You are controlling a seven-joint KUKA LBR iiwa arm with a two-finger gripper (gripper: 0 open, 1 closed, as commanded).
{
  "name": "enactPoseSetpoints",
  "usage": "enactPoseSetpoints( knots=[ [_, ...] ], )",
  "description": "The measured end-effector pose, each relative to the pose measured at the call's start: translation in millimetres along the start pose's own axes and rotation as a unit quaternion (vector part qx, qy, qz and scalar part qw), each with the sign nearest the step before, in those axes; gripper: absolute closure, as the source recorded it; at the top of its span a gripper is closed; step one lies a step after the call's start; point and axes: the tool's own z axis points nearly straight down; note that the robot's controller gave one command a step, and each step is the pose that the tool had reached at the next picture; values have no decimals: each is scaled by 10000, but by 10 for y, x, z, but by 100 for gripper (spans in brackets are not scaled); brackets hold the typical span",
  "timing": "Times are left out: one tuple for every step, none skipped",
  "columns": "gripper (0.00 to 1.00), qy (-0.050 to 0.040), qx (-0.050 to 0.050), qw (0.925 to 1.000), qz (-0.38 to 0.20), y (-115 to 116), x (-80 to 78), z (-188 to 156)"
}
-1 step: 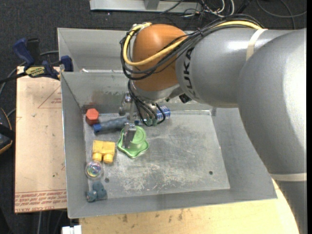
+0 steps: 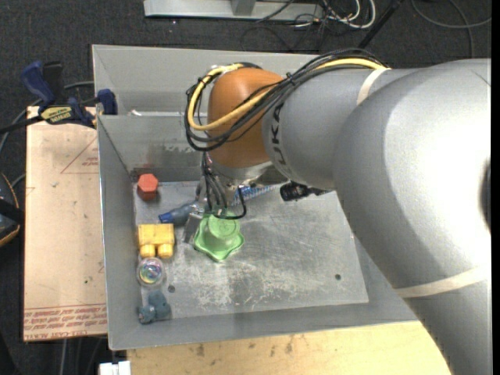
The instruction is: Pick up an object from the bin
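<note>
My gripper (image 2: 212, 200) hangs below the orange dome over the left middle of the bin floor. Its lower end is right at the top edge of a pale green translucent cup-like thing (image 2: 218, 240), which lies just in front of it. A small blue piece (image 2: 176, 214) lies to the gripper's left, touching or nearly touching it. A blue-and-white striped stick (image 2: 258, 188) pokes out to the right from under the arm.
Along the left wall lie a red block (image 2: 147, 184), a yellow brick (image 2: 155, 239), a clear ball (image 2: 150, 272) and a grey-blue lump (image 2: 154, 309). The arm covers the bin's back right.
</note>
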Motion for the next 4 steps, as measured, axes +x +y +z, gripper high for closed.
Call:
enactPoseSetpoints(
  knots=[
    [0,12,5,9956,933,5,-15,-69],
    [0,12,4,9955,949,80,-57,-166],
    [0,51,-18,9989,475,-328,-528,237],
    [0,-19,7,9938,1110,-200,-425,231]
  ],
)
